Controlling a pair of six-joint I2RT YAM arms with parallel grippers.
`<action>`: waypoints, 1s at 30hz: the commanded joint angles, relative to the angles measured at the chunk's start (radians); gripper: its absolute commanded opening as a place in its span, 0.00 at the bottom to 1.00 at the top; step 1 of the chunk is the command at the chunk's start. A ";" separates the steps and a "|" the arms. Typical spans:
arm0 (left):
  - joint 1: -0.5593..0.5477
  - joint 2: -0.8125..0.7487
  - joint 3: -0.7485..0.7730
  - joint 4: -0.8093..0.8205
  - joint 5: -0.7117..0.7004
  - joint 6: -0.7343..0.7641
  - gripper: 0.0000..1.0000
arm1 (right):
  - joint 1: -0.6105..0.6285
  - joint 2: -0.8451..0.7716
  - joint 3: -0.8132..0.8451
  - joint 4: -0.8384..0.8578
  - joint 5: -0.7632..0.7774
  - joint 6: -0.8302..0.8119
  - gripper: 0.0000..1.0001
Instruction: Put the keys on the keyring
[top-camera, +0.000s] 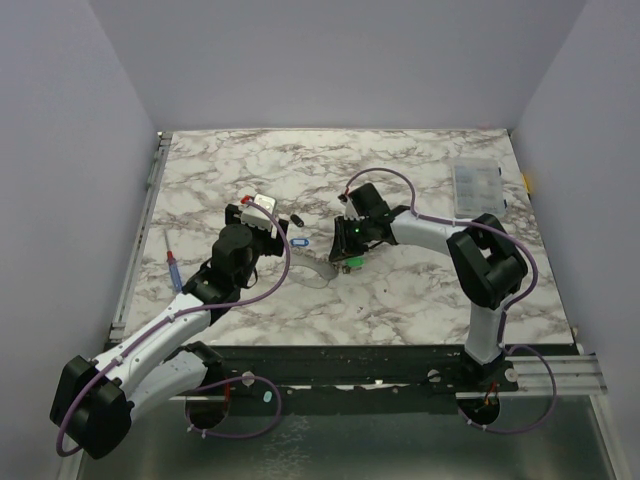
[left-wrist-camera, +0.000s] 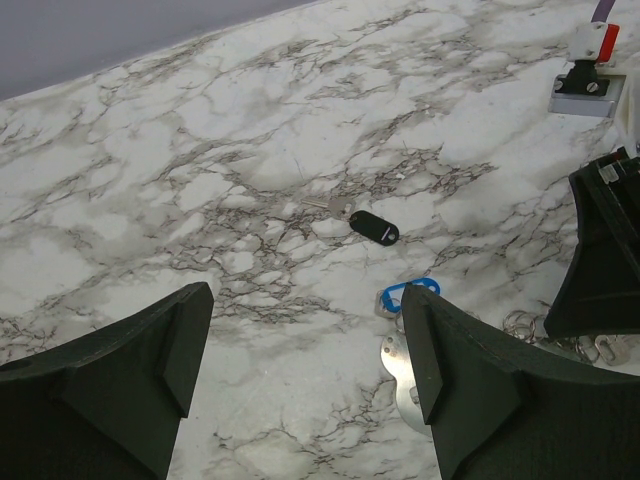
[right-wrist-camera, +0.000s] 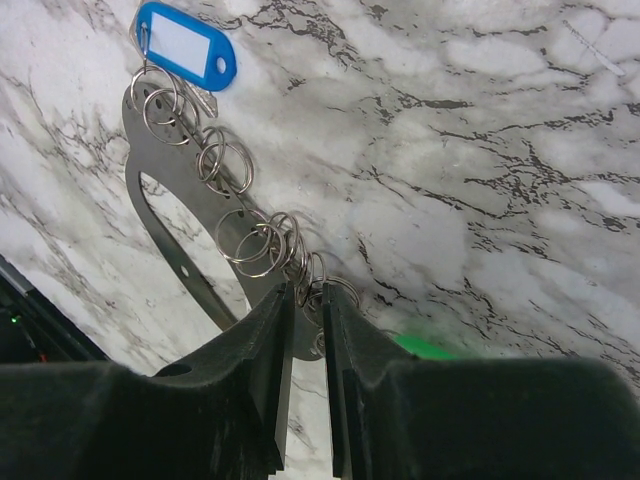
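The keyring (right-wrist-camera: 245, 235) is a chain of thin steel rings lying along a flat grey metal plate (right-wrist-camera: 165, 215). My right gripper (right-wrist-camera: 305, 290) has its jaws almost together, with the near rings of the chain between the tips. The blue key (right-wrist-camera: 185, 45) lies at the chain's far end, touching the last ring. The green key (right-wrist-camera: 425, 347) shows just past the right finger, mostly hidden. In the top view the right gripper (top-camera: 345, 250) is over the green key (top-camera: 352, 262) and the blue key (top-camera: 297, 241) lies left of it. My left gripper (left-wrist-camera: 305, 310) hangs open above bare marble beside the blue key (left-wrist-camera: 408, 292).
A black-headed key (left-wrist-camera: 373, 227) lies on the marble beyond the blue one. A blue-and-red pen-like tool (top-camera: 174, 268) lies near the left edge. A clear compartment box (top-camera: 475, 185) stands at the back right. The right gripper's black body (left-wrist-camera: 605, 250) fills the left wrist view's right side.
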 joint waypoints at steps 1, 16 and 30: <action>-0.003 -0.011 0.028 -0.001 0.019 0.012 0.83 | 0.015 -0.012 0.019 -0.048 0.044 -0.015 0.26; -0.003 -0.008 0.028 -0.001 0.020 0.014 0.83 | 0.031 -0.022 0.054 -0.086 0.080 -0.035 0.17; -0.003 -0.006 0.030 -0.001 0.023 0.012 0.83 | 0.039 -0.042 0.061 -0.097 0.089 -0.039 0.36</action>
